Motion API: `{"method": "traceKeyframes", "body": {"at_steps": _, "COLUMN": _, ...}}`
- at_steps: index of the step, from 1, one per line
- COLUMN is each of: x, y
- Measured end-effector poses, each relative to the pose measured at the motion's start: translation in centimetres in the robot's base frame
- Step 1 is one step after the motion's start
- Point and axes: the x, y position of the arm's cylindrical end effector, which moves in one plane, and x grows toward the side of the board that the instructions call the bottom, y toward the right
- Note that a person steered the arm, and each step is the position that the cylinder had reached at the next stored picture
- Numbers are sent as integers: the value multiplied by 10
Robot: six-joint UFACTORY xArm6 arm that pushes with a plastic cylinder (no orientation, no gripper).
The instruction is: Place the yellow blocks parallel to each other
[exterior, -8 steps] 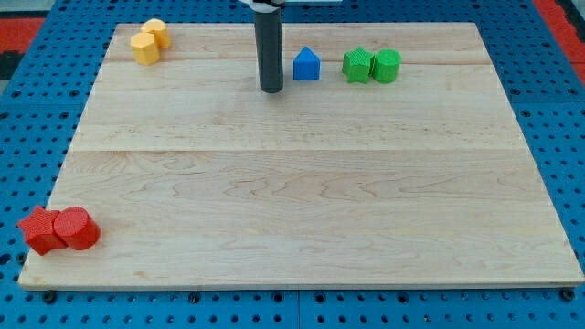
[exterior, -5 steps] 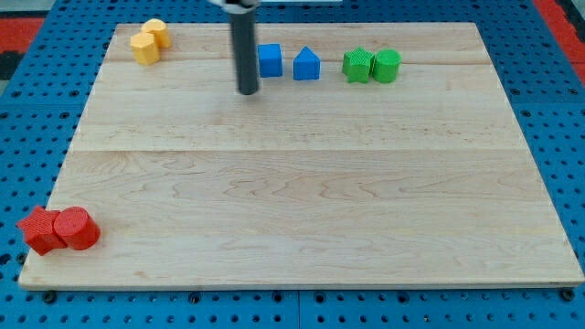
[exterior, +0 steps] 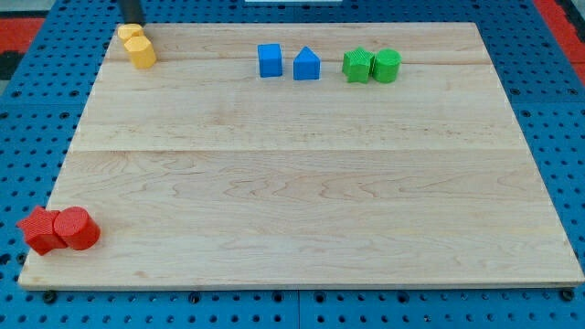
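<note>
Two yellow blocks sit touching at the board's top left corner: the upper one [exterior: 130, 35] and a hexagonal one [exterior: 143, 52] just below and to its right. My rod comes in from the view's top edge, and my tip [exterior: 133, 23] is right at the upper yellow block's top side, at the board's rim. I cannot tell whether it touches the block.
A blue square block [exterior: 269, 60] and a blue house-shaped block [exterior: 307, 64] stand at the top middle. A green ridged block [exterior: 357, 65] and a green cylinder [exterior: 387, 66] are to their right. Two red blocks [exterior: 38, 229] [exterior: 77, 228] sit at the wooden board's [exterior: 302, 183] bottom left corner.
My rod has swept from the top middle to the top left corner. The upper yellow block has shifted left, and the blue square block is uncovered.
</note>
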Motion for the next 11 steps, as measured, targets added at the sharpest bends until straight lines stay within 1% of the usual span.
{"method": "traceKeyframes", "body": {"at_steps": 1, "x": 29, "y": 17}}
{"method": "traceKeyframes", "body": {"at_steps": 2, "x": 55, "y": 48}}
{"method": "traceKeyframes", "body": {"at_steps": 3, "x": 55, "y": 57}}
{"method": "traceKeyframes", "body": {"at_steps": 4, "x": 53, "y": 53}}
{"method": "traceKeyframes", "body": {"at_steps": 5, "x": 41, "y": 41}}
{"method": "traceKeyframes", "body": {"at_steps": 6, "x": 40, "y": 26}}
{"method": "traceKeyframes", "body": {"at_steps": 7, "x": 72, "y": 21}}
{"method": "traceKeyframes", "body": {"at_steps": 8, "x": 123, "y": 26}}
{"method": "traceKeyframes", "body": {"at_steps": 9, "x": 141, "y": 26}}
{"method": "traceKeyframes", "body": {"at_steps": 11, "x": 149, "y": 26}}
